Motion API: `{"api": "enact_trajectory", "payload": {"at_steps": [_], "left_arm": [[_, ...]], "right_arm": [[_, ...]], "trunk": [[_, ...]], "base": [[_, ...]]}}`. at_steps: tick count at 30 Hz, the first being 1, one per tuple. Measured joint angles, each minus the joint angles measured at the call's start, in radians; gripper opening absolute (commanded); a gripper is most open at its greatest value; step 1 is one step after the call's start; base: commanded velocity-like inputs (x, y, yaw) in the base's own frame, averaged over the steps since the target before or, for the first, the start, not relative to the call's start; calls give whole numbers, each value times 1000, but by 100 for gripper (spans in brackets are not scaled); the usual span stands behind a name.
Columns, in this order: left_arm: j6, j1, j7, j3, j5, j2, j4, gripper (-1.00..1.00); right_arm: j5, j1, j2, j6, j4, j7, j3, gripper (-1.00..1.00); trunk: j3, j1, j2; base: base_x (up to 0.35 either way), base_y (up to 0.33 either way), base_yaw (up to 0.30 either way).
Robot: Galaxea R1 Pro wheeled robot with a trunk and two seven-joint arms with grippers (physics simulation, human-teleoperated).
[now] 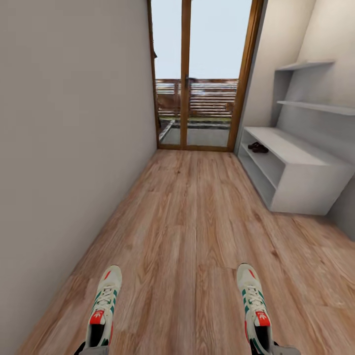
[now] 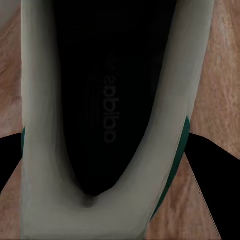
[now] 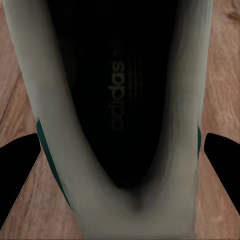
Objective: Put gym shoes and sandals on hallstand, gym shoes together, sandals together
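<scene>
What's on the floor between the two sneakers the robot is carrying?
Nothing: in the head view, only bare wood floor shows between the left sneaker and the right sneaker.

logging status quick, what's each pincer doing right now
Left pincer: shut on a white gym shoe with green stripes.
Right pincer: shut on the other white-green gym shoe.

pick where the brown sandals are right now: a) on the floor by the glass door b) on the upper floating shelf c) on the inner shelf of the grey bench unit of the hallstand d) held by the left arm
c: the sandals sit as a dark pair on the inner shelf of the hallstand bench at its far end, off the corridor floor.
</scene>
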Motion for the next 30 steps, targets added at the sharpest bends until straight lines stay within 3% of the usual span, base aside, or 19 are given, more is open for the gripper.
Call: {"api": "enact_trajectory", "payload": {"at_steps": [30], "left_arm": [[0, 0, 0, 0, 1, -1, 0, -100]], "right_arm": [[2, 0, 2, 0, 0, -2, 2, -100]], "trunk": [[0, 0, 0]], "base": [[336, 0, 0]]}}
